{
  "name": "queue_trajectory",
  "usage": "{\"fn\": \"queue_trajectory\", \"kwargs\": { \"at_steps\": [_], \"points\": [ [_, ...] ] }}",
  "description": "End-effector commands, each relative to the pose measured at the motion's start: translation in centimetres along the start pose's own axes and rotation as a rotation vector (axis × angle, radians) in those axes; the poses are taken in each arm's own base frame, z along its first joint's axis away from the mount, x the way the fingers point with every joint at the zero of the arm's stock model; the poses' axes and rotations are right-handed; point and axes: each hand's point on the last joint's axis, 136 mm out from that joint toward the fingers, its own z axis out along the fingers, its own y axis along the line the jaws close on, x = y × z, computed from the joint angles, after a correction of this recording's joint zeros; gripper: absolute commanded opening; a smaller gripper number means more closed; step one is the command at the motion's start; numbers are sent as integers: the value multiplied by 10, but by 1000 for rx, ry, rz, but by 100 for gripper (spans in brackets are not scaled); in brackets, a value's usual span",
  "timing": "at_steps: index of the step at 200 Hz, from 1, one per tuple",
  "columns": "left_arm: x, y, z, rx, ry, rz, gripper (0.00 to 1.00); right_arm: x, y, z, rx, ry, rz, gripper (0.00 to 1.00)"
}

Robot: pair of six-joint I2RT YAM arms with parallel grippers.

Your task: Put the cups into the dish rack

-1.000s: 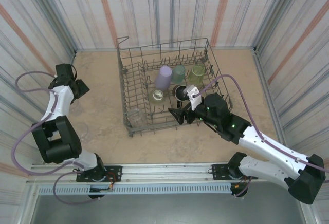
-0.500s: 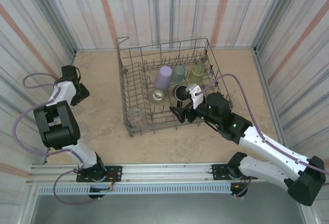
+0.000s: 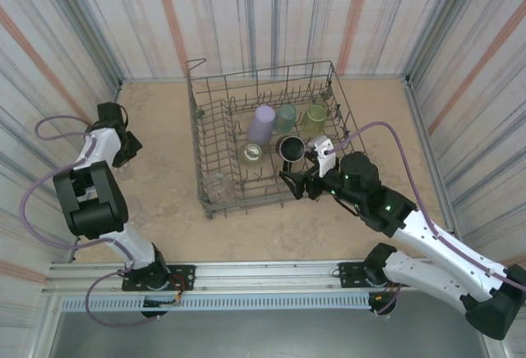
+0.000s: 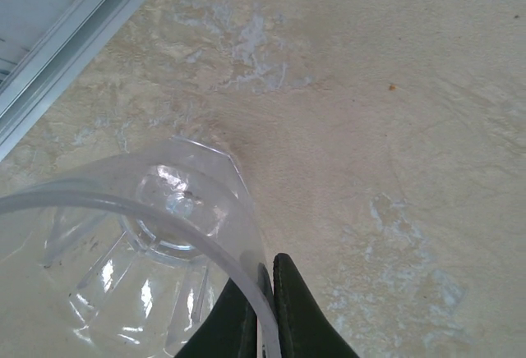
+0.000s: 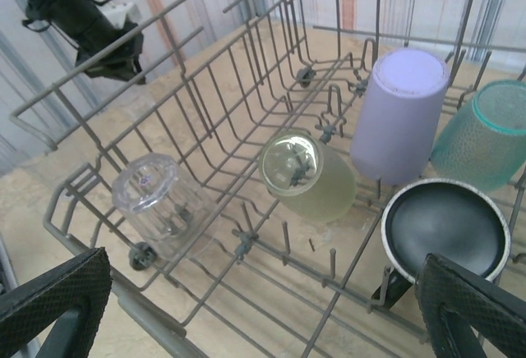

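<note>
At the left wrist, the left end effector [image 4: 265,274] is pressed together on the rim of a clear, faceted plastic tumbler [image 4: 156,235], with a dark finger [image 4: 234,325] on each side of the thin wall. The tumbler sits mouth up on the mottled beige counter [image 4: 394,128] (its thick base reads plainly through the opening). From above, that tumbler is too faint to make out. The overhead camera gives placement instead: this arm is by the left wall, well apart from the large grey wire dish rack [image 3: 200,128].

The right end effector [image 5: 263,292] is spread wide and holds nothing, hovering at the rack's near right edge. Its wrist view gives surface detail. Nearest is a clear ribbed cup [image 5: 156,202], base up in the near left corner. Next comes a yellow-green translucent cup [image 5: 308,177] tipped among the tines, then a dark round cup with a pale rim [image 5: 444,231]. Farther back stands a tall lavender cup [image 5: 403,116], inverted, with a teal textured cup [image 5: 485,136] just beside it. The overhead view adds a second yellow-green cup [image 3: 315,116] to the right of the teal one.
</note>
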Motion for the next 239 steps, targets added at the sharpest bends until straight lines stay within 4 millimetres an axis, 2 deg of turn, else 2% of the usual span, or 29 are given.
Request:
{"fn": "queue_trajectory", "kwargs": {
  "at_steps": [1, 43, 135, 144, 148, 161, 181, 216, 239],
  "points": [
    [-9, -7, -37, 96, -67, -47, 0, -6, 0, -4, 7, 21, 69, 99],
    [-12, -20, -81, 251, -141, -70, 0, -15, 11, -1, -25, 31, 118, 99],
    [-7, -47, -141, 538, -223, -90, 0, -14, 25, 25, -29, 114, 163, 99],
    [-6, -53, -148, 588, -230, -87, 0, -18, 26, 24, -31, 107, 170, 99],
    [-7, -56, -152, 613, -237, -85, 0, -12, 24, 31, -24, 132, 173, 99],
    [-7, -67, -166, 699, -252, -60, 0, -13, 25, 34, -22, 135, 183, 99],
    [-6, -69, -181, 748, -275, -61, 0, -14, 27, 41, -35, 138, 203, 99],
    [-7, -73, -210, 847, -330, -81, 0, -24, 30, 53, -85, 141, 273, 99],
    [-5, -84, -228, 957, -320, -82, 0, -35, 30, 61, -114, 131, 311, 99]
  ]
}}
